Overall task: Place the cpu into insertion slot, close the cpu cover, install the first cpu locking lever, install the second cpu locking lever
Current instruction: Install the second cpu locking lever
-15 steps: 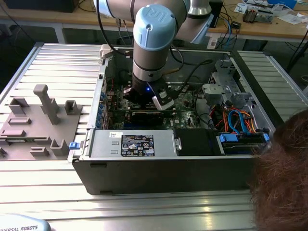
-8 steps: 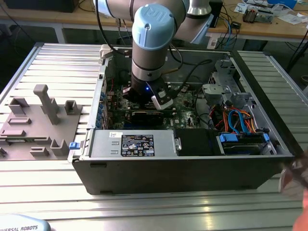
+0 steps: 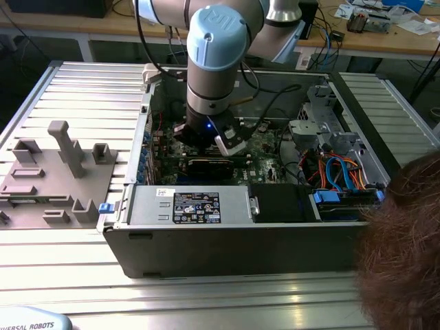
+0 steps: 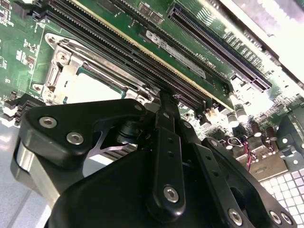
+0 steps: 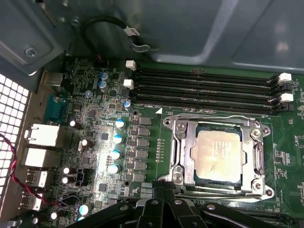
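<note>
The cpu (image 5: 218,154), a square silver-grey chip, lies flat in the socket on the green board. The cpu cover (image 5: 183,142), a silvery frame with a square window, is down around it. A thin wire lever (image 5: 213,117) runs along the socket edge beside the memory slots. My gripper (image 5: 164,186) is shut, its black fingertips together at a corner of the socket, right at the frame's edge. In the second wrist view the gripper (image 4: 164,97) points at the board next to the cpu (image 4: 90,88) and cover (image 4: 71,52). In the exterior view the arm's wrist (image 3: 210,130) reaches down into the open computer case.
Long black memory slots (image 5: 204,90) lie beside the socket, and capacitors (image 5: 116,140) stand on its other side. A black cable (image 5: 109,23) loops by the case wall. A power supply (image 3: 192,206), blue cables (image 3: 344,172), a grey fixture (image 3: 55,172) and a person's head (image 3: 405,240) surround the case.
</note>
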You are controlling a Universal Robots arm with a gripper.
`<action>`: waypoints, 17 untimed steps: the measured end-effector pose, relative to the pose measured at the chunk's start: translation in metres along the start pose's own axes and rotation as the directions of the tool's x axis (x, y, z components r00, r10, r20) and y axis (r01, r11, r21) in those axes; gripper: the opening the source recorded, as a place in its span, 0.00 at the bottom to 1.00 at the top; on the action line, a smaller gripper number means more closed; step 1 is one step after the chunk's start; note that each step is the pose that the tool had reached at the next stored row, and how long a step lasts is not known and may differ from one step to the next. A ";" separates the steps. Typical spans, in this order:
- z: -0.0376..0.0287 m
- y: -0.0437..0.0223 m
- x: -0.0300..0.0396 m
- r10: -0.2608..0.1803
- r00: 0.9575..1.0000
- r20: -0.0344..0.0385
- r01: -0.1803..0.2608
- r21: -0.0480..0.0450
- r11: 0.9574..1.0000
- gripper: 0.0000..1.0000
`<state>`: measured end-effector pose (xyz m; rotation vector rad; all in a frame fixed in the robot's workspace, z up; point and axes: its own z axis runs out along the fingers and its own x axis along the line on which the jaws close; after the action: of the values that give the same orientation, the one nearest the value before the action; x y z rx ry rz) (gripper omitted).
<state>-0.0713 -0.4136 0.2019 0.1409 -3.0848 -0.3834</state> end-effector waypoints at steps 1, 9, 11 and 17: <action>0.0001 0.0003 0.0006 0.000 1.000 0.000 0.000 0.000 1.000 0.11; 0.0015 0.0028 0.0034 0.000 1.000 0.000 0.000 0.000 1.000 0.11; 0.0025 0.0051 0.0039 0.000 1.000 0.000 0.000 0.000 1.000 0.11; 0.0059 0.0094 0.0035 0.000 1.000 0.000 0.000 0.000 1.000 0.11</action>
<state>-0.0758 -0.4035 0.1985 0.1409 -3.0848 -0.3834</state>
